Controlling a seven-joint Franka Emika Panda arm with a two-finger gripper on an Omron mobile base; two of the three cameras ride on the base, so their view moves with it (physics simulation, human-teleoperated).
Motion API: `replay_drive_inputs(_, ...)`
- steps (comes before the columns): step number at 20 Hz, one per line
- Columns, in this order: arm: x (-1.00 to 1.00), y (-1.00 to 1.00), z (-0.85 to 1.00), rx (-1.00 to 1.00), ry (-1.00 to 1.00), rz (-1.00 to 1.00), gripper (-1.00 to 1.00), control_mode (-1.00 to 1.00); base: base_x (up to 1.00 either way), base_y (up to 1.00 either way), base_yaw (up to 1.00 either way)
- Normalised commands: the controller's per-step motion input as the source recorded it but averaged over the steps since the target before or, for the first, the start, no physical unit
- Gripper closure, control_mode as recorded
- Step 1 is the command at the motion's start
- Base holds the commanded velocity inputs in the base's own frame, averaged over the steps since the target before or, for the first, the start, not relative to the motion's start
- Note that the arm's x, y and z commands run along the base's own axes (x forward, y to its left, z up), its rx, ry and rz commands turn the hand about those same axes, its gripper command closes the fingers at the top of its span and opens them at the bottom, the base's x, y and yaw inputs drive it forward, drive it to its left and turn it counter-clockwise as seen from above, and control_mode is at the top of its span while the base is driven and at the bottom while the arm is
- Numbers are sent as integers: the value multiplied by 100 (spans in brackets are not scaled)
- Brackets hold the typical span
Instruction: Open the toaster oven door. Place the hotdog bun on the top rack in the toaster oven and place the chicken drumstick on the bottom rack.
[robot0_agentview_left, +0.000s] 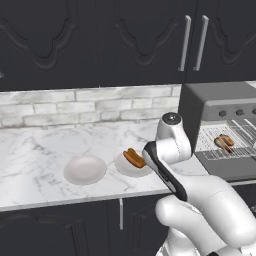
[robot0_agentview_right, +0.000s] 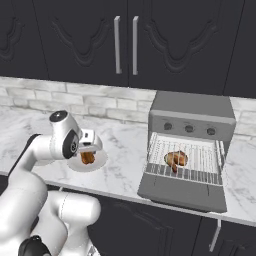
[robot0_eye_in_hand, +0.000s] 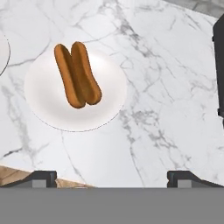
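Note:
The hotdog bun (robot0_eye_in_hand: 78, 74) lies on a small white plate (robot0_eye_in_hand: 48, 109) on the marble counter, also seen as the bun (robot0_agentview_left: 133, 157) (robot0_agentview_right: 88, 158). My gripper (robot0_eye_in_hand: 114, 178) hovers above the plate, open, with nothing between its fingertips (robot0_eye_in_hand: 41, 177); from the right base it hangs just over the bun as the gripper (robot0_agentview_right: 89, 149). The toaster oven (robot0_agentview_right: 192, 107) (robot0_agentview_left: 215, 97) stands to the right with the toaster oven door (robot0_agentview_right: 180, 192) (robot0_agentview_left: 231, 169) folded down. The chicken drumstick (robot0_agentview_right: 176, 159) (robot0_agentview_left: 224, 142) rests on the bottom rack (robot0_agentview_right: 200, 162); the top rack (robot0_agentview_left: 244, 126) above it is bare.
A second white plate (robot0_agentview_left: 85, 169), empty, sits left of the bun's plate. A brick backsplash (robot0_agentview_left: 75, 107) and dark upper cabinets (robot0_agentview_right: 125, 40) close the back. The counter's front edge (robot0_agentview_left: 75, 200) runs just below the plates.

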Motion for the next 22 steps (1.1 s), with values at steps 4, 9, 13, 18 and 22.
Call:
replay_drive_inputs(4, 32, 10, -4, 0, 5, 5, -100, -100, 0, 0, 0)
replay_drive_inputs(9, 25, 29, 0, 0, 9, 9, -100, -100, 0, 0, 0)
replay_drive_inputs(13, 14, 37, 0, 0, 9, 9, -100, -100, 0, 0, 0)
replay_drive_inputs(18, 19, 31, -7, 0, 7, 5, -100, -100, 0, 0, 0)
replay_drive_inputs(22, 17, 4, -25, 0, 0, 0, -100, -100, 0, 0, 0)
